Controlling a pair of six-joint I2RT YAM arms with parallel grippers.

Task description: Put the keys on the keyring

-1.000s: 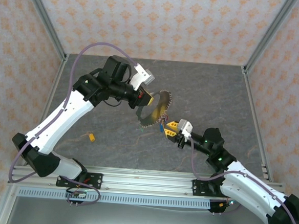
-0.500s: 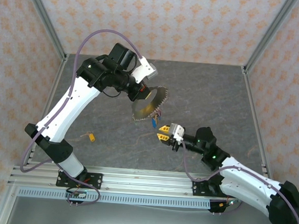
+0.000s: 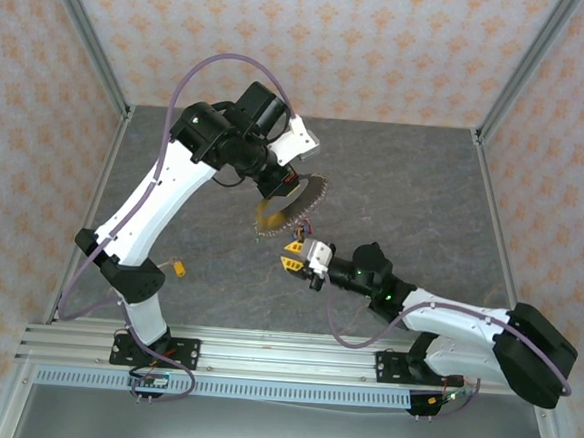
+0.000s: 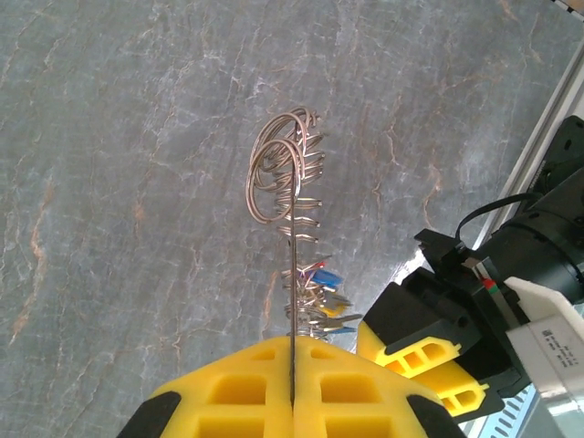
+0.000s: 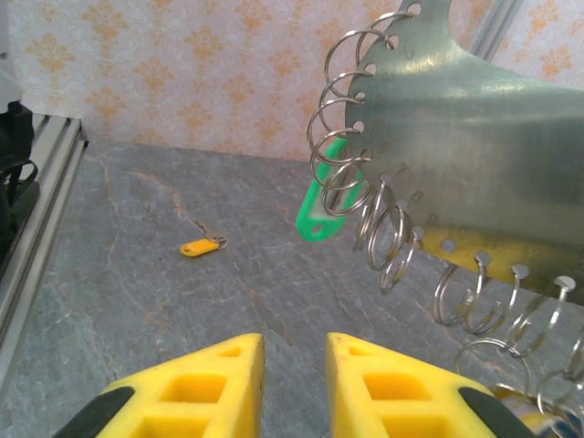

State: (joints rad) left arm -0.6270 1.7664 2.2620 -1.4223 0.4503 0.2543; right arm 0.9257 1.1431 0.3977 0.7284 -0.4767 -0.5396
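Left gripper (image 4: 292,376) clenched on the keyring (image 4: 285,178), right gripper (image 5: 294,363) parted, empty; if I bump that ring, it could twist loose.

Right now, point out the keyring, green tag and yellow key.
keyring (image 5: 474,146): right wrist view, flat metal face.
green tag (image 5: 318,215): right wrist view, lower plastic body.
yellow key (image 5: 197,247): right wrist view, yellow head.

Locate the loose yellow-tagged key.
The yellow-tagged key lies on the table, left side in the top view, just right of the left arm; in the right wrist view it sits left of the keyring.
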